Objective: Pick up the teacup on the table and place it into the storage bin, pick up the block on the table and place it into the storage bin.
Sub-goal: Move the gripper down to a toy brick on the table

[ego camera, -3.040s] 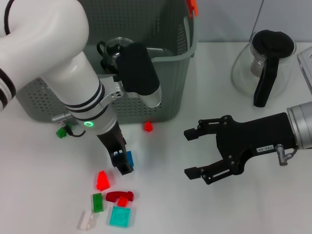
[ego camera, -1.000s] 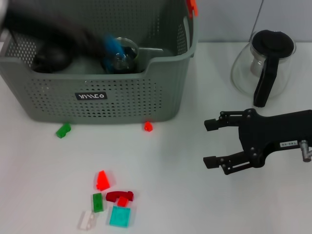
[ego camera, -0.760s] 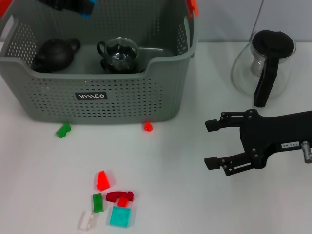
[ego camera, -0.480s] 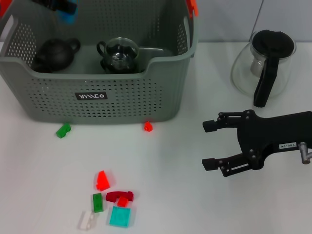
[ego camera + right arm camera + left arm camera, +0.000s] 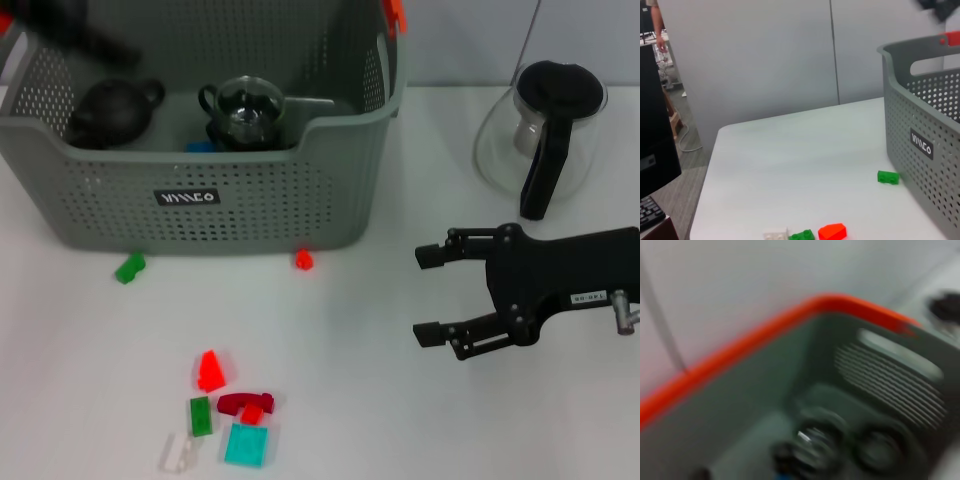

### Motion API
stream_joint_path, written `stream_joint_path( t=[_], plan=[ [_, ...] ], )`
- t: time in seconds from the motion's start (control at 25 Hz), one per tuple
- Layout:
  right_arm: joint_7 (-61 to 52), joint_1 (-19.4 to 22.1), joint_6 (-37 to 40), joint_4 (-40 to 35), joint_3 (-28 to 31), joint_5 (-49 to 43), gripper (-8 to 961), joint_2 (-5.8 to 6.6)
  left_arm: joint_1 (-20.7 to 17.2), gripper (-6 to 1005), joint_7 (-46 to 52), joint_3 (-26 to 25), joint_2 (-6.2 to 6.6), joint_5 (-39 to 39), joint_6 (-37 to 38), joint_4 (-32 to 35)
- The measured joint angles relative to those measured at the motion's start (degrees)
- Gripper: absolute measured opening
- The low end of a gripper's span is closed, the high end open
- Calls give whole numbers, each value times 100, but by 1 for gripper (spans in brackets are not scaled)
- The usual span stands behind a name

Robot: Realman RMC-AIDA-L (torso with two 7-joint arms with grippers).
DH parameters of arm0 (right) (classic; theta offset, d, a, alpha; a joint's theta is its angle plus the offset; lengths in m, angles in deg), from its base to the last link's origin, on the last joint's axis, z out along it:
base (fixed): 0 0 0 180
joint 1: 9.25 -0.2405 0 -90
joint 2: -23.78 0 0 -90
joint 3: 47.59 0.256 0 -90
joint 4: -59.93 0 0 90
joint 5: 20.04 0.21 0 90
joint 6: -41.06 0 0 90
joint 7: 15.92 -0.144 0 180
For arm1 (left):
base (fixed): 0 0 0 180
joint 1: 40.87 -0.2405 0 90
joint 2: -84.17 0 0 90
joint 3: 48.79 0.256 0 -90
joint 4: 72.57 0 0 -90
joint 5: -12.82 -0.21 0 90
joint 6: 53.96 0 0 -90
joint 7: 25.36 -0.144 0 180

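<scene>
Motion blur hides the left gripper [image 5: 75,35] at ten o'clock above the storage bin [image 5: 330,190]; whether its claw is spread cannot be told. Inside the bin, from left to right, sit a black teapot [image 5: 108,108], a blue block [image 5: 200,146] and a glass teacup [image 5: 245,108]. Loose blocks [image 5: 225,415] lie at seven o'clock on the table [image 5: 400,420]. At four o'clock the right gripper [image 5: 432,295] hovers, claw spread and empty, below a glass carafe [image 5: 540,135].
</scene>
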Motion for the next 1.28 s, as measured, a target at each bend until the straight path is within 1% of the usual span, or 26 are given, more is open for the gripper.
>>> stream_joint_path(
  t=[0.04, 0.12, 0.2, 0.24, 0.28, 0.36, 0.4, 0.52, 0.72, 0.84, 0.92, 1.0, 1.28],
  plan=[
    [4, 0, -20, 1, 3, 1, 925, 0, -61, 779, -97, 20, -80, 3, 395, 303],
    [10, -7, -55, 2, 15, 3, 925, 1, -245, 829, -251, 91, -324, 1, 798, 852],
    [11, -21, -74, 4, 41, 4, 925, 0, -540, 879, -428, 306, -637, -19, 948, 1454],
    [10, -29, -75, 4, 60, 3, 925, -2, -783, 893, -545, 568, -837, -66, 973, 1828],
    [4, -39, -75, 4, 75, 4, 925, -5, -933, 906, -606, 748, -942, -105, 982, 2029],
    [-14, -47, -77, 5, 80, 3, 925, -5, -1331, 933, -689, 1271, -1122, -169, 976, 2376],
    [-22, -51, -86, 6, 80, 4, 924, -6, -1473, 947, -695, 1457, -1164, -182, 968, 2449],
    [-26, -72, -128, 24, 85, 3, 924, -13, -1771, 946, -705, 1908, -1219, -217, 968, 2494],
    [-29, -125, -217, 150, 87, 3, 924, -19, -2022, 944, -749, 2597, -1215, -455, 963, 2307],
    [-40, -160, -284, 213, 89, 3, 924, -26, -2065, 942, -807, 3065, -1225, -910, 946, 2175],
    [-45, -204, -331, 283, 102, 3, 925, -26, -2074, 941, -856, 3280, -1226, -1074, 946, 2105],
    [-47, -247, -386, 369, 106, 3, 925, -26, -2067, 941, -941, 3610, -1226, -1300, 935, 1920],
    [-43, -329, -528, 581, 100, 3, 926, -26, -1971, 938, -971, 4474, -1237, -1434, 759, 1304]
  ],
)
